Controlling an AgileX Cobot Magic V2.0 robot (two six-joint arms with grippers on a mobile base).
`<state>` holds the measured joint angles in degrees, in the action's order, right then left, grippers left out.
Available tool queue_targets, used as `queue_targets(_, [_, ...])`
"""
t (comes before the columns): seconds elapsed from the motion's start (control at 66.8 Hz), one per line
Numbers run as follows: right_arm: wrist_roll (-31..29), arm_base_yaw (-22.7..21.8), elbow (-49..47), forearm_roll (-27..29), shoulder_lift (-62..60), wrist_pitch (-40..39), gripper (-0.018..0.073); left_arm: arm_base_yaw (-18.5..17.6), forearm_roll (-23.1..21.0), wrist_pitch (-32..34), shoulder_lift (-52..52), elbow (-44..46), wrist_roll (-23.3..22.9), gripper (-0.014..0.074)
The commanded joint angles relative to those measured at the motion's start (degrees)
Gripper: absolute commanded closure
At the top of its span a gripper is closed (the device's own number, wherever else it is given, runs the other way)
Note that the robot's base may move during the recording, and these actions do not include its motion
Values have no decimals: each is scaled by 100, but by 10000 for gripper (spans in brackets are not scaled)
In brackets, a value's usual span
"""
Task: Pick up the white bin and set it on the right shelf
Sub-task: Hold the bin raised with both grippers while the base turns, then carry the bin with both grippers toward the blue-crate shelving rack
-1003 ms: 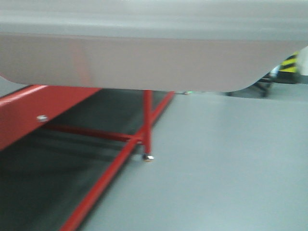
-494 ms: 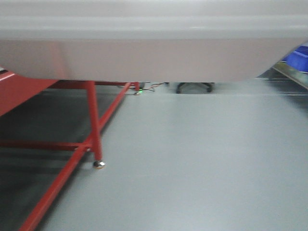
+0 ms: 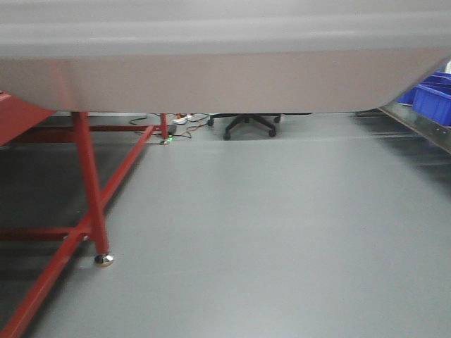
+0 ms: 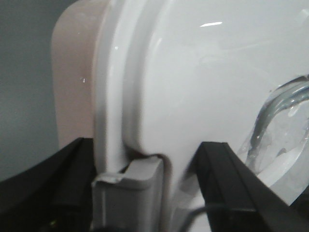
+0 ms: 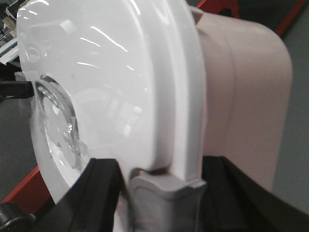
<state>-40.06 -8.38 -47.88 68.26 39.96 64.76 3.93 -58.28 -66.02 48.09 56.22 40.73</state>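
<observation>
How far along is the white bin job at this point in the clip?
Done: the white bin is lifted, floor visible beneath it. In hand: the left gripper and right gripper each clamp one end at a lid latch. Left: setting it on the right shelf, whose rail shows at far right beside blue bins.

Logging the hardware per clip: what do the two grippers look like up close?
Both the left gripper and right gripper have matte black, flat-sided, angular fingers, without visible markings. A thin dark cable loops near the left one's base. The grey clip between each pair belongs to the white bin.
</observation>
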Motion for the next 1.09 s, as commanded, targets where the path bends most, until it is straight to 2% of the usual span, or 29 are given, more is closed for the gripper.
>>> queue_targets(0.0, [-47, 62, -185, 1176, -52, 953, 157, -122, -1135, -926, -72, 173, 25, 316])
queue_targets(1.078, [-47, 62, -185, 1176, 333, 886, 157, -122, -1135, -926, -72, 173, 25, 316])
